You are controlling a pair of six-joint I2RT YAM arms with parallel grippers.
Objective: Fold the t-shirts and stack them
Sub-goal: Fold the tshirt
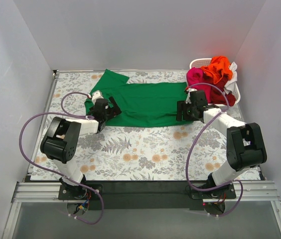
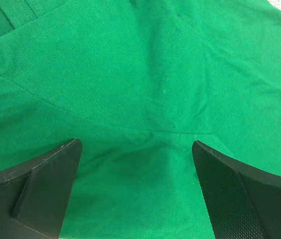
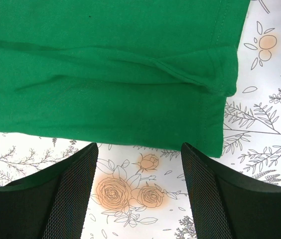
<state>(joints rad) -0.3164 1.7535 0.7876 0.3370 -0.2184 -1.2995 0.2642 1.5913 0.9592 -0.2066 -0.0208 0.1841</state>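
Observation:
The green t-shirt (image 1: 145, 102) lies spread flat across the far half of the table, one sleeve pointing to the far left. My left gripper (image 1: 111, 107) is open over its left part; the left wrist view shows green cloth (image 2: 140, 89) filling the space between the fingers (image 2: 56, 169). My right gripper (image 1: 181, 110) is open just off the shirt's right near corner; the right wrist view shows the hem (image 3: 220, 99) beyond the fingers (image 3: 200, 179), with bare tablecloth between them. Orange (image 1: 219, 68), magenta pink (image 1: 196, 76), dark red (image 1: 219, 94) and white (image 1: 232, 73) shirts are piled in the basket.
A white plastic basket (image 1: 198, 62) stands at the far right corner against the wall. The floral tablecloth (image 1: 145, 154) covers the table. White walls close in the left, far and right sides. Purple cables loop beside both arms.

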